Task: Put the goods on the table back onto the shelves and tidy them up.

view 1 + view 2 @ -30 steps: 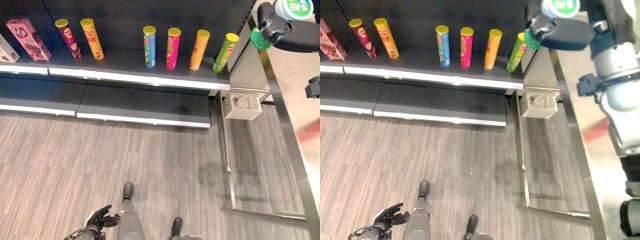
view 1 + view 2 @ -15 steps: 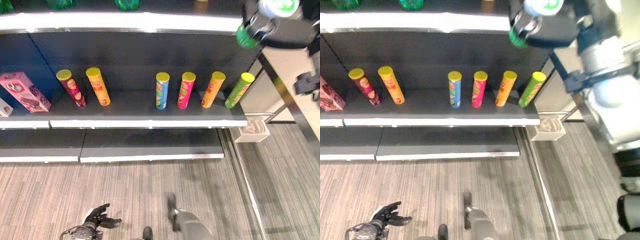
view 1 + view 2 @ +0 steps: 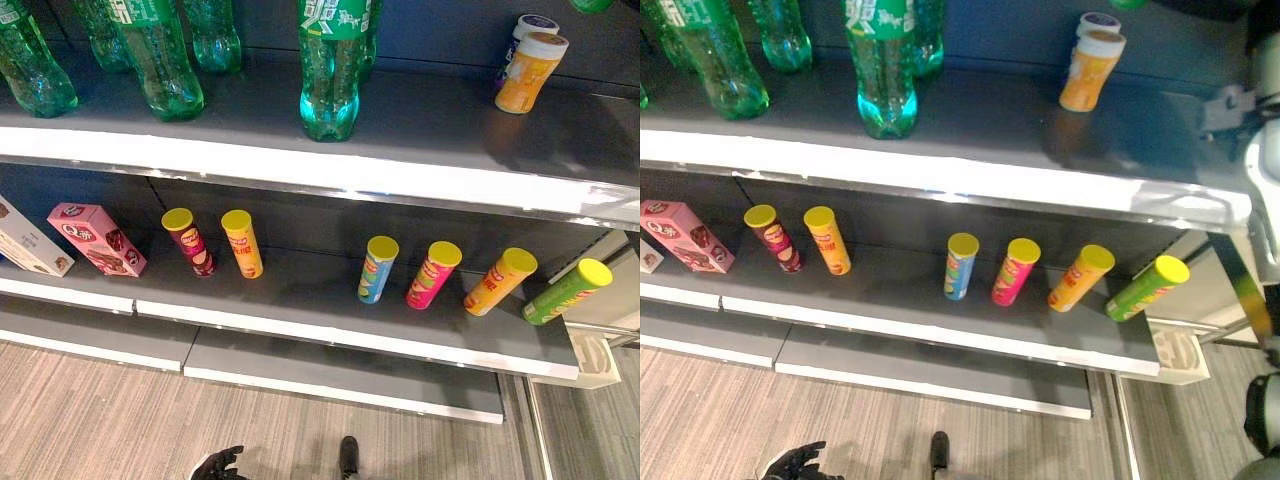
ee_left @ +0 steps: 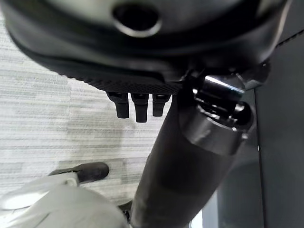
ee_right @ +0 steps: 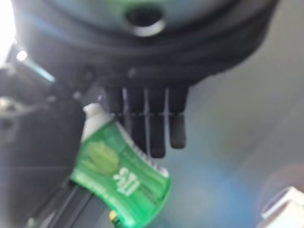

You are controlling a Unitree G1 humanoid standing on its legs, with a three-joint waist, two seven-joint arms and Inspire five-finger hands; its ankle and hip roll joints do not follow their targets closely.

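Green bottle (image 5: 121, 178), white-lettered label, is clasped in the right hand (image 5: 142, 114); left hand (image 3: 218, 465) hangs relaxed, fingers apart.

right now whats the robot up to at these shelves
It is restocking. The right hand is curled round a green bottle, raised near the top shelf, where more green bottles and an orange jar stand. The left hand hangs low over the floor, holding nothing. Chip cans and a pink box line the shelf below.
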